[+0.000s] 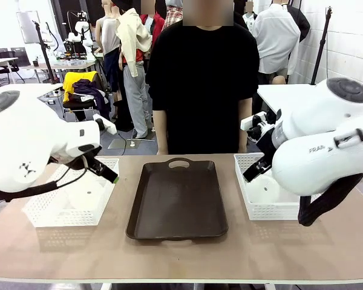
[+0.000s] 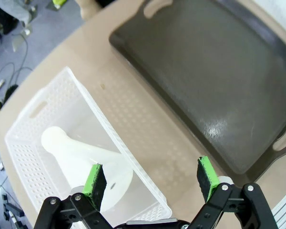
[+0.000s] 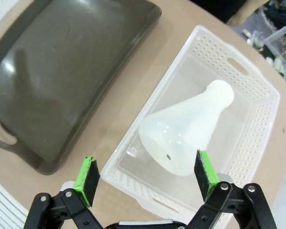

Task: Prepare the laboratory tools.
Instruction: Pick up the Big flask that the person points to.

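One whitish conical flask [image 2: 81, 153] lies on its side in the left white lattice basket [image 2: 43, 102], neck pointing away from my left gripper. My left gripper [image 2: 150, 179] hovers open above that basket's inner wall, one green pad [image 2: 94, 179] over the flask's base. The second flask [image 3: 186, 129] lies on its side in the right basket [image 3: 257, 86]. My right gripper [image 3: 146, 176] hangs open over that basket's near corner, with nothing between its pads. In the front view the left gripper [image 1: 107, 174] and right gripper [image 1: 252, 174] each hover over the inner edge of their basket.
A dark brown tray [image 1: 176, 199] with handle cut-outs lies bare in the table's middle between the left basket [image 1: 66, 202] and the right basket [image 1: 260, 196]. A person in black [image 1: 202, 84] stands at the far edge behind the tray.
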Controlling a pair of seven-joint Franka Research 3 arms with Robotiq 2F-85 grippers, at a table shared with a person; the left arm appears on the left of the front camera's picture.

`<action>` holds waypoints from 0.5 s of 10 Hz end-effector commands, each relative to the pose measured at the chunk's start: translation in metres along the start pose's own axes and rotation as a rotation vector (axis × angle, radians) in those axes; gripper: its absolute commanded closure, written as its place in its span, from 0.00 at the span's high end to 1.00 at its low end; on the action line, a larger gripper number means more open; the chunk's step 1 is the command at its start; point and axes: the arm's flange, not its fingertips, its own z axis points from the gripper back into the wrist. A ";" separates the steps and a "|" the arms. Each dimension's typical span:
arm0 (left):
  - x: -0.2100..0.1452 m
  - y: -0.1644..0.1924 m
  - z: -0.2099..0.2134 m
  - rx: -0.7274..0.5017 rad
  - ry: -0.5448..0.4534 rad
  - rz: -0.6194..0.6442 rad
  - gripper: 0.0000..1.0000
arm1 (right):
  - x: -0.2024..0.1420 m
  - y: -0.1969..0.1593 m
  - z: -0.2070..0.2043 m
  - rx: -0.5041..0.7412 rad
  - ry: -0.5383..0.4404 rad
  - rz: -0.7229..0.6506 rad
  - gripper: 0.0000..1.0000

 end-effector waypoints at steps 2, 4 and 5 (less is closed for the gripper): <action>-0.024 0.014 0.053 -0.037 -0.112 0.058 1.00 | -0.001 -0.031 0.051 0.178 -0.034 -0.113 1.00; -0.032 0.033 0.082 -0.183 -0.165 0.183 1.00 | 0.000 -0.066 0.076 0.298 -0.013 -0.248 1.00; -0.035 0.040 0.096 -0.252 -0.222 0.225 1.00 | 0.000 -0.080 0.082 0.384 0.006 -0.280 1.00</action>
